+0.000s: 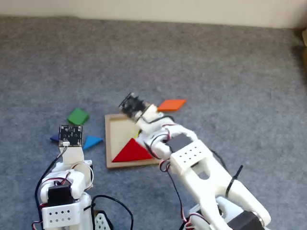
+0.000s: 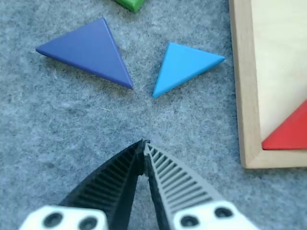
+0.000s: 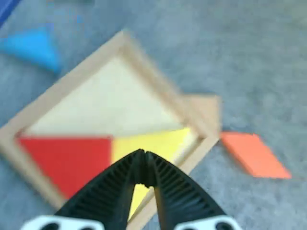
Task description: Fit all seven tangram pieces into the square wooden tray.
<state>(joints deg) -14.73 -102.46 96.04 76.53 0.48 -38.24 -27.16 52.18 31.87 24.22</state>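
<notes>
The square wooden tray (image 1: 108, 142) lies mid-table with a red triangle (image 1: 130, 151) in its near part. In the right wrist view a yellow triangle (image 3: 156, 141) lies beside the red triangle (image 3: 72, 155) inside the tray (image 3: 153, 79). My right gripper (image 3: 143, 154) hangs shut and empty above them, over the tray's far edge (image 1: 128, 103). An orange parallelogram (image 1: 171, 104) lies just past the tray. My left gripper (image 2: 144, 143) is shut and empty on the carpet, short of a dark blue triangle (image 2: 91, 50) and a light blue triangle (image 2: 182, 64).
A green square (image 1: 77, 116) lies on the grey carpet, left of the tray and beyond the blue triangles. A tan piece (image 3: 206, 108) sits just outside the tray's far corner, near the orange parallelogram (image 3: 254, 153). The left arm (image 1: 72, 158) stands at the near left.
</notes>
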